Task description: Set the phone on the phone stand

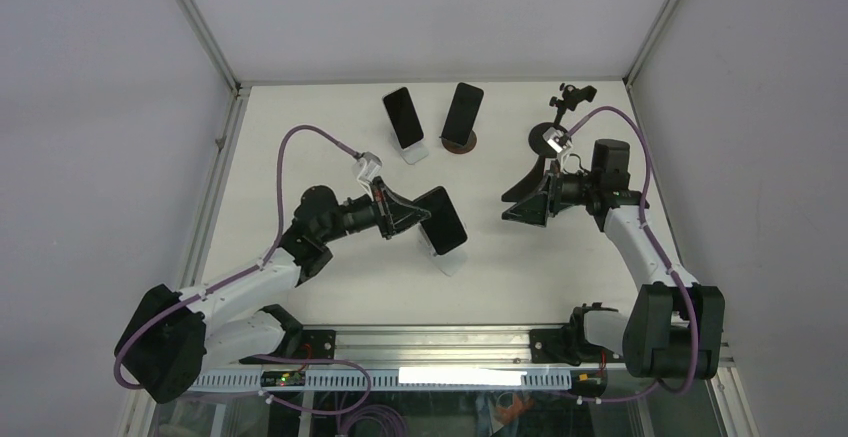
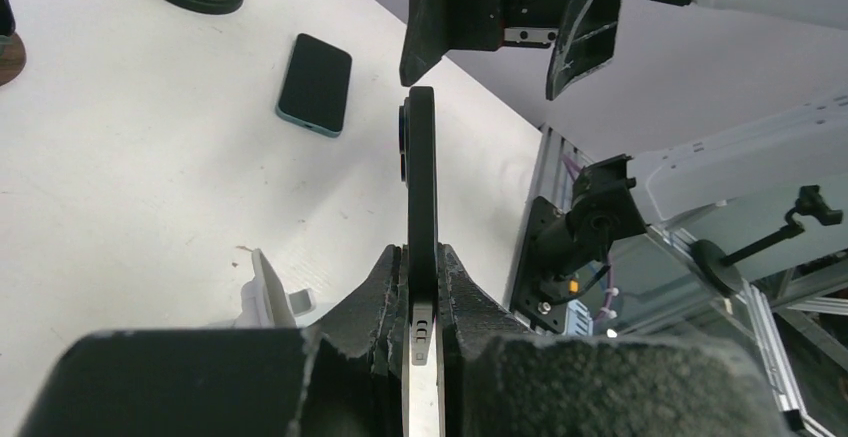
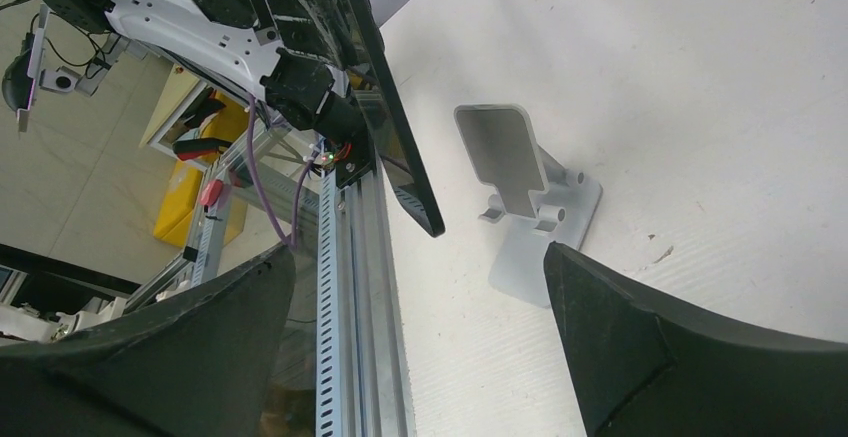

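The phone [image 1: 443, 219] is glossy black and the phone stand [image 3: 520, 187] plain pale grey-white, both against a matt white table [image 1: 300, 87]. The left gripper [image 2: 420, 262] and right gripper [image 1: 508, 207] are black — their arms white with black joints, their cables [image 1: 283, 162] purple. Two rear phones [image 1: 403, 117] show black, one on a white stand [image 1: 413, 152], one on a brown disc [image 1: 460, 143] — a flat phone [image 2: 315, 84] is dark with a teal rim.

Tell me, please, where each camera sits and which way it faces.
Top: sits above and behind the robot, looking down on the table; both arms show.
Left wrist: looks along the left claw, shut on the phone, towards the open right claw.
Right wrist: looks between its own fingers at the stand.
Shared: both wrist views show the held phone.
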Motion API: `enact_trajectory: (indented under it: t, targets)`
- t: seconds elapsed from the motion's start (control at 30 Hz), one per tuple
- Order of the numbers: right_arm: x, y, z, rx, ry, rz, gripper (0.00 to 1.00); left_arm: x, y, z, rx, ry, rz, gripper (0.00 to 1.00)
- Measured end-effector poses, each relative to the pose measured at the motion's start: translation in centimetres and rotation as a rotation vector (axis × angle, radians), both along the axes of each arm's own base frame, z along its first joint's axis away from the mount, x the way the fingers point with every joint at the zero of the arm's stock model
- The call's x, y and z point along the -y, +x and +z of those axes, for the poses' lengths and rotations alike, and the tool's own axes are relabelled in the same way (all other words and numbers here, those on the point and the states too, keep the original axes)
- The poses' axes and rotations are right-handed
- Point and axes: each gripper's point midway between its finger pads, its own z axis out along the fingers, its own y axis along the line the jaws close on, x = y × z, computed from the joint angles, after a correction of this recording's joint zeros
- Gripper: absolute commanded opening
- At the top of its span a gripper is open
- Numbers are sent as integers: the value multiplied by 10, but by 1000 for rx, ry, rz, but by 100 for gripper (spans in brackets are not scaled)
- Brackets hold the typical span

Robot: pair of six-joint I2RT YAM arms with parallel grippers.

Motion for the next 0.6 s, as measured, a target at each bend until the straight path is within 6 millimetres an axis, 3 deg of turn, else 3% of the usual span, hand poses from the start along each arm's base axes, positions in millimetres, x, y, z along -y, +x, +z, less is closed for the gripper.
enact_trajectory:
  t: [0.3,0.6]
  targets:
    - [1,0,-2,-4,-2,-3,99,10,-7,-16,31,93,80,0]
    - [1,-1,-2,-10,-3,-3,99,-3,4,-34,10,189,232,0]
